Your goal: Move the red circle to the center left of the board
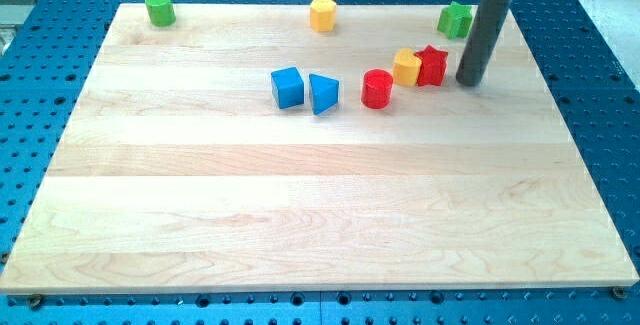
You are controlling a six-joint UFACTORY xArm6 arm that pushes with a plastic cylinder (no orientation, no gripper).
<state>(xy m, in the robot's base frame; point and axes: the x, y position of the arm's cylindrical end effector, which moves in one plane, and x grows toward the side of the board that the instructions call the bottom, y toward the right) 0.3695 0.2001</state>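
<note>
Toward the view's upper right, my tip (470,81) rests on the wooden board (320,215); it is a bare rod with nothing to clench, holding no block; just to its left sits the red star (432,65), touching the yellow block (406,67); the red circle (377,89) lies further left, beside that yellow block, near the board's upper middle.

No writing, label, brand, number or sign can be read anywhere in the frame. The wooden board (300,215) is plain. The coloured blocks carry no markings.
</note>
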